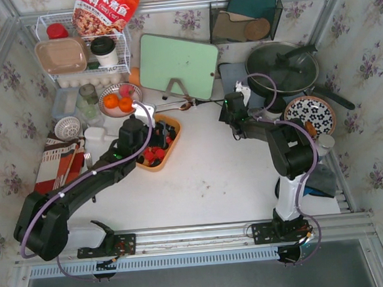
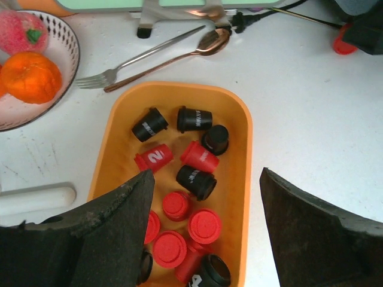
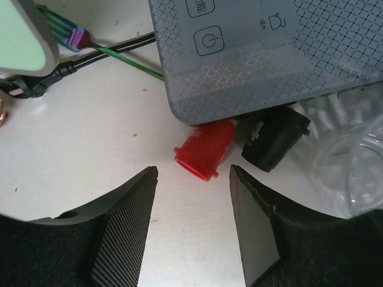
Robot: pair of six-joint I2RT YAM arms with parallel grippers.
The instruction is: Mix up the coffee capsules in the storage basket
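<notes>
The orange storage basket (image 1: 172, 128) lies left of centre and also shows in the left wrist view (image 2: 244, 149). It holds several red and black coffee capsules (image 2: 197, 155); the black ones are mostly at its far end and the red ones (image 2: 204, 226) at its near end. My left gripper (image 1: 138, 135) is open and empty above the basket's near end (image 2: 206, 230), with one finger over the basket and the other over the table. My right gripper (image 3: 192, 197) is open and empty, just short of a red capsule (image 3: 206, 148) lying on its side against a grey cooker panel (image 3: 263, 54).
A patterned bowl with oranges (image 1: 118, 99), a fork and a spoon (image 2: 155, 57) and a green cutting board (image 1: 178, 64) lie behind the basket. A black capsule (image 3: 275, 137) sits beside the red capsule. A lidded pan (image 1: 283, 68), a floral dish (image 1: 310, 114) and a white wire rack (image 1: 83, 52) ring the back.
</notes>
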